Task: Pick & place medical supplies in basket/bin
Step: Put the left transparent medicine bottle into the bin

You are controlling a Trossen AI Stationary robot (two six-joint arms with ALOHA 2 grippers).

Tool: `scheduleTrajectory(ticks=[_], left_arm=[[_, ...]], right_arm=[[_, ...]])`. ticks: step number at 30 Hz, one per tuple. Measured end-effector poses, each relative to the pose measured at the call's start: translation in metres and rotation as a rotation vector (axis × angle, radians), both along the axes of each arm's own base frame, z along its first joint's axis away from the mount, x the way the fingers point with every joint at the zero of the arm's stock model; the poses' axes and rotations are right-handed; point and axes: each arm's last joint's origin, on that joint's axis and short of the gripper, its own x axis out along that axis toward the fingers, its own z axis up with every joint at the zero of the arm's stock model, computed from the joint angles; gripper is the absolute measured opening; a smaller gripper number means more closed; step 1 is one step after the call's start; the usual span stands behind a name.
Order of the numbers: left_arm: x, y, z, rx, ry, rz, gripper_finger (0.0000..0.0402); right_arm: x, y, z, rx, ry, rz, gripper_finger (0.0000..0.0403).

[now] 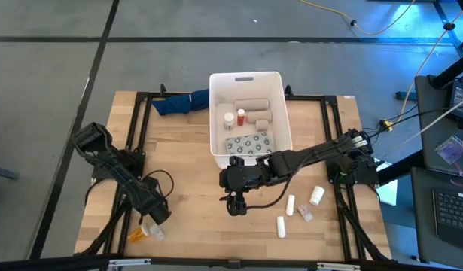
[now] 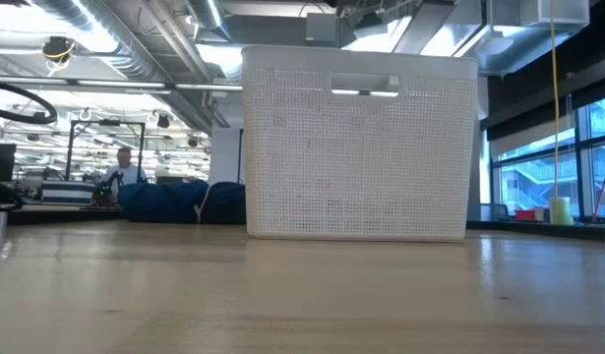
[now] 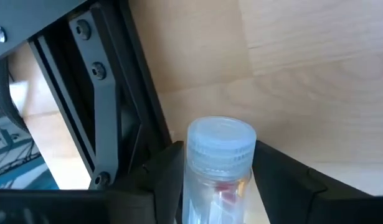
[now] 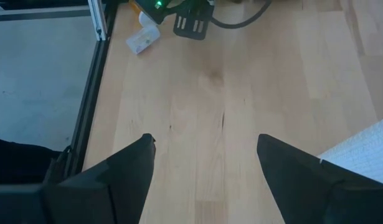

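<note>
Left claw (image 3: 219,186) was closing on a clear pill bottle (image 3: 219,162) at the tabletop's (image 1: 186,150) near-left corner, probably for lifting; its long axis ran out between the fingers, cap foremost. Right claw (image 4: 207,162), jaws apart and empty (poss. just unloaded), hung near the white bin (image 1: 246,79), w/ loose supplies (image 1: 299,207) beside it.

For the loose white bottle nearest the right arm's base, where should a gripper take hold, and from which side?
Grip the white bottle across the middle of its barrel, coming straight down from above. It seems to lie on its side on bare table, clear of the tubes beside it, so the fingers should straddle its short width. The open right gripper is nearest.
</note>
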Motion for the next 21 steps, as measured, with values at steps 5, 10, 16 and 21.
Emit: scheduleTrajectory(ticks=[5,10,16,21], left_arm=[[0.000,0.000,0.000,-0.012,-0.003,-0.037,0.0173],[0.001,0.000,0.000,-0.022,-0.015,-0.094,0.0166],[0.005,-0.002,0.007,-0.020,-0.104,-0.155,0.0150],[0.011,-0.004,0.016,0.007,-0.197,-0.195,0.0151]], right_arm=[[0.000,0.000,0.000,0.000,0.000,0.000,0.0282],[0.000,0.000,0.000,-0.001,0.000,0.002,0.0282],[0.000,0.000,0.000,-0.001,0.004,0.003,0.0282],[0.000,0.000,0.000,-0.002,0.004,0.004,0.0282]])
